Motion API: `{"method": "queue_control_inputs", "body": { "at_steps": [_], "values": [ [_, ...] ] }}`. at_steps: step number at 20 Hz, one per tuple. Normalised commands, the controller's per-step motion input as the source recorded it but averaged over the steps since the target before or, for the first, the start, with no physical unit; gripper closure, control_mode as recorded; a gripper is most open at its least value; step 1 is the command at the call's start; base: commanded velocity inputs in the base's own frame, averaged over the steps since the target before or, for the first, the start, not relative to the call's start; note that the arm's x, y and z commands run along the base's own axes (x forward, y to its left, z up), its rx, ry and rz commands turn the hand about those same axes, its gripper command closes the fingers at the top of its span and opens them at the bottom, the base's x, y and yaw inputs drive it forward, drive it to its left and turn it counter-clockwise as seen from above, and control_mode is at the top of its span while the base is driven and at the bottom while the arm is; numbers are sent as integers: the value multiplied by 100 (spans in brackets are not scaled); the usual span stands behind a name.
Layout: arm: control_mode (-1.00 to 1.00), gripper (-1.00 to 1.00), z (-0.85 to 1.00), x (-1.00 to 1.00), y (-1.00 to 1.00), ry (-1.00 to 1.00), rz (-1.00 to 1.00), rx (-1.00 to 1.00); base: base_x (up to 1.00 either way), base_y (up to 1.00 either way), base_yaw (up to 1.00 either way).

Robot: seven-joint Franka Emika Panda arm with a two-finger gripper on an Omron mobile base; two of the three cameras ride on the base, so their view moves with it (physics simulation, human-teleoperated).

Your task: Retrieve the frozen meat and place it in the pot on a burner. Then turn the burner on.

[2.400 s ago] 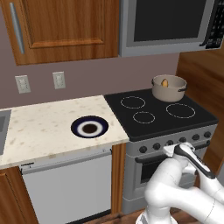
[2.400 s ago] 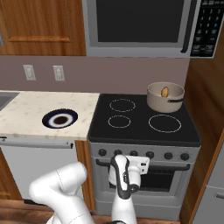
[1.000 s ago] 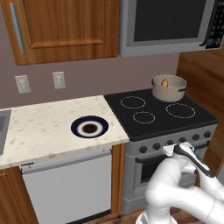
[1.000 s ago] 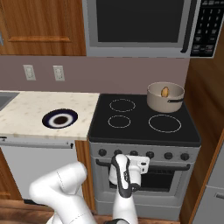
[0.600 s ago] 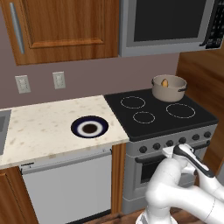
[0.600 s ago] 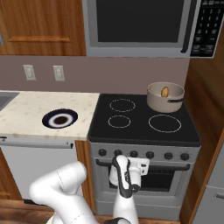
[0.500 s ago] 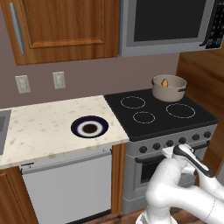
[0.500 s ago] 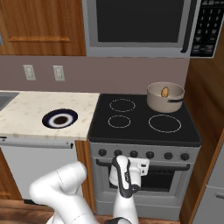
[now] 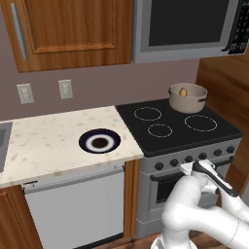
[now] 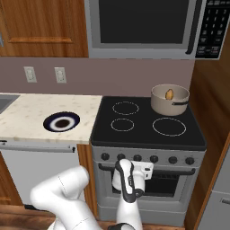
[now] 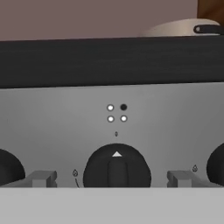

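The beige-grey pot (image 9: 187, 97) (image 10: 169, 99) stands on the stove's back right burner, and its rim (image 11: 183, 27) peeks over the cooktop edge in the hand view. An orange-yellow lump, the frozen meat (image 9: 183, 91) (image 10: 169, 94), lies inside the pot. My gripper (image 11: 113, 179) (image 9: 187, 168) (image 10: 144, 168) is low in front of the stove's control panel, open. Its fingertips (image 11: 43, 178) stand on either side of a black knob (image 11: 116, 168) without touching it. The knob's white pointer points straight up.
A row of black knobs (image 10: 154, 158) runs along the grey stove front (image 10: 148, 179), above the oven door. A dark blue-rimmed plate (image 9: 99, 142) (image 10: 62, 121) lies on the speckled counter (image 9: 44, 146) left of the stove. A microwave (image 10: 143, 24) hangs above the stove.
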Motion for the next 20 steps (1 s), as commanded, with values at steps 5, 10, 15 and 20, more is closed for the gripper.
{"method": "queue_control_inputs", "body": {
  "at_steps": [5,10,15,20],
  "values": [
    [-100,-100,-20,0,0,-4,0,0,0,0,0],
    [-100,-100,-23,0,0,-2,0,0,0,0,0],
    [-100,-100,-9,0,0,-2,0,0,0,0,0],
    [-100,-100,-4,0,0,-2,0,0,0,0,0]
  ]
}}
